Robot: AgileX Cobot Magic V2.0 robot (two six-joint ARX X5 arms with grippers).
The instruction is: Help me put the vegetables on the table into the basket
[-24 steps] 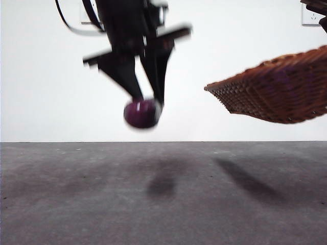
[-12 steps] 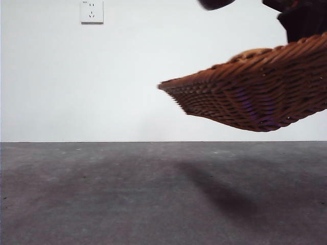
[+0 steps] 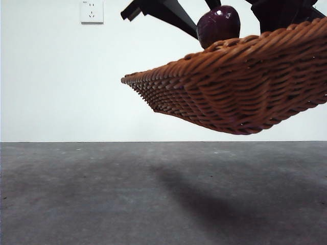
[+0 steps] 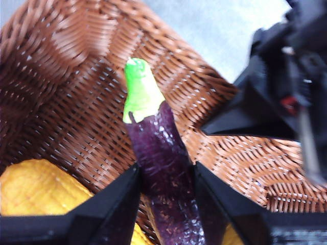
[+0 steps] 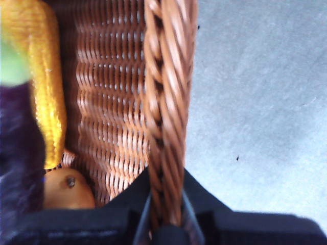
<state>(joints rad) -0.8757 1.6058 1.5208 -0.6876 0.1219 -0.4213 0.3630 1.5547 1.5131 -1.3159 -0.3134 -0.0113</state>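
Observation:
My right gripper (image 5: 166, 204) is shut on the braided rim of the wicker basket (image 3: 230, 87) and holds it tilted in the air above the table (image 3: 102, 194). Over the basket's inside, my left gripper (image 4: 166, 172) is shut on the glossy purple eggplant (image 4: 163, 153), green stem pointing away from the jaws. In the front view the eggplant (image 3: 218, 25) shows just above the rim. A yellow corn cob (image 5: 43, 76) and a brown potato (image 5: 66, 191) lie inside the basket. The corn (image 4: 36, 189) also shows beside the left jaw.
A white wall socket (image 3: 92, 11) is on the wall at the upper left. The basket casts a dark shadow (image 3: 214, 204) on the grey surface below it. The right arm's black body (image 4: 286, 97) is close beside the left gripper.
The left gripper has lifted the eggplant up and to the right, from above the table to over the basket. The basket has swung leftward and looms larger.

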